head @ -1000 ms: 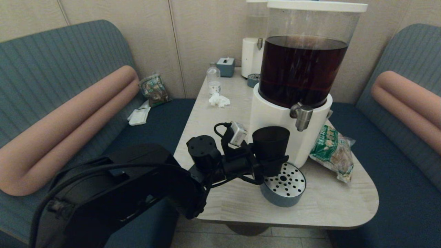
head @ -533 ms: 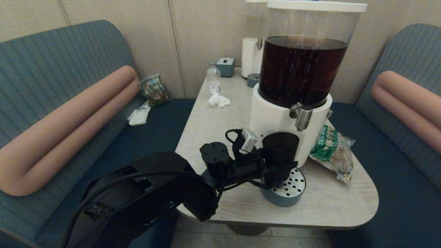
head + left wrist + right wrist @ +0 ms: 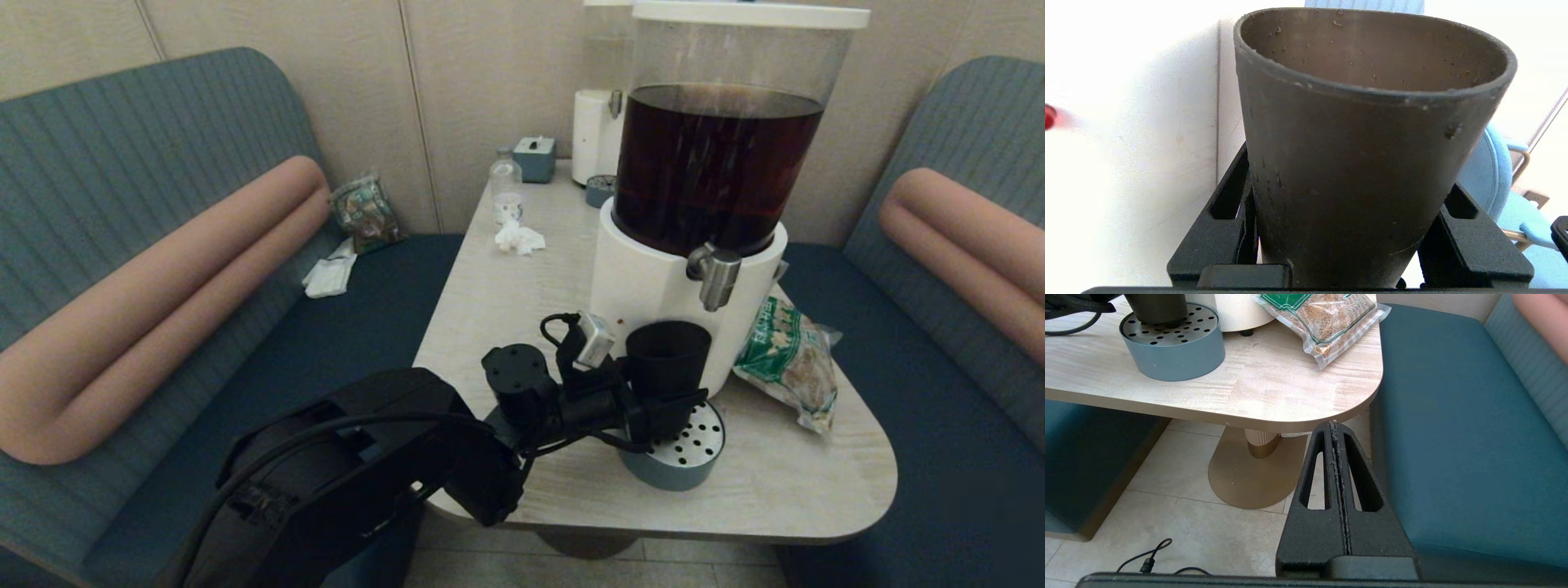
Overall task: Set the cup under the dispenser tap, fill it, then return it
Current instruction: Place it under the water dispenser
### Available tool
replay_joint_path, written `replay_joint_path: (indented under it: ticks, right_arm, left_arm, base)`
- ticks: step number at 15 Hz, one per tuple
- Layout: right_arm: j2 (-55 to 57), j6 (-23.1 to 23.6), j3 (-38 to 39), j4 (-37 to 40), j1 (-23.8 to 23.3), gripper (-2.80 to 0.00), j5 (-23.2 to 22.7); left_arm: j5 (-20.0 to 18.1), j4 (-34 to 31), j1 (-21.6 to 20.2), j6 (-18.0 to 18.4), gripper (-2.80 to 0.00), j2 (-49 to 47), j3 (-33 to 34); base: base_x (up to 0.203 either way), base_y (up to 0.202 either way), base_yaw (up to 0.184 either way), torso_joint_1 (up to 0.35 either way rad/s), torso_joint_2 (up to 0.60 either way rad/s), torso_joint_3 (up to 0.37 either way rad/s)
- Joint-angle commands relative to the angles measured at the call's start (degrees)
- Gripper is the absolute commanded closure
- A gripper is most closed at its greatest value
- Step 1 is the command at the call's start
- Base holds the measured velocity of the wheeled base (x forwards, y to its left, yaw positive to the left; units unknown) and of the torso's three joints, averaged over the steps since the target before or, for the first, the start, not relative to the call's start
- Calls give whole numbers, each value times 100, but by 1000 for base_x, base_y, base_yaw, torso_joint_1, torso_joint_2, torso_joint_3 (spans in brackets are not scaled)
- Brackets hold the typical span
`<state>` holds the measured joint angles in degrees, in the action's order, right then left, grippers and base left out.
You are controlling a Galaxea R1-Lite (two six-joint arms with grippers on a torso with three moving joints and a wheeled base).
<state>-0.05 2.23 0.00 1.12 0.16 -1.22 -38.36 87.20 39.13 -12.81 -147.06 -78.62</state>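
Head view: the left pincer (image 3: 665,400) reaches in from the robot's left over the near part of the tabletop (image 3: 759,482) and is closed around the lower body of the cup (image 3: 668,353). The cup stands upright with its mouth open upward, its base on or just above the perforated steel top of the round blue-grey drip tray (image 3: 682,453); contact cannot be judged from this view. The dispenser tap (image 3: 715,273) projects from the white base of the large dispenser (image 3: 653,286), whose clear tank holds a dark brown drink. The cup's rim lies below the tap and slightly to the robot's left of it, so the mouth is not squarely under the spout. A sealed green-printed packet (image 3: 788,359) lies on the tabletop just beside the dispenser's base, on the robot's right.

Left wrist view: the two black fingers (image 3: 1220,241) press opposite sides of the cup (image 3: 1363,171) near its narrow end; droplets speckle its inner wall.

Right wrist view: the right pincer (image 3: 1336,428) hangs below the tabletop's edge (image 3: 1290,420) beside the blue bench seat (image 3: 1453,428), its fingers pressed together and holding nothing.
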Motion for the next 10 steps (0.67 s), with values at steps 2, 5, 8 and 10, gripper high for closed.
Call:
replay_joint_path:
  ticks: [2, 5, 8, 10]
  right_arm:
    - [5, 5, 0, 2, 2, 0, -1]
    - [5, 5, 1, 2, 2, 0, -1]
    - [5, 5, 9, 2, 2, 0, -1]
    - [5, 5, 9, 2, 2, 0, -1]
  left_arm:
    - [-22, 46, -2, -11, 0, -87, -101]
    - [-22, 46, -2, -11, 0, -136, -227]
    - [-22, 46, 16, -11, 0, -210, -303]
    - [-22, 46, 24, -11, 0, -245, -329]
  base:
    - [0, 0, 0, 0, 0, 0]
    - [0, 0, 0, 0, 0, 0]
    - [0, 0, 0, 0, 0, 0]
    - [0, 0, 0, 0, 0, 0]
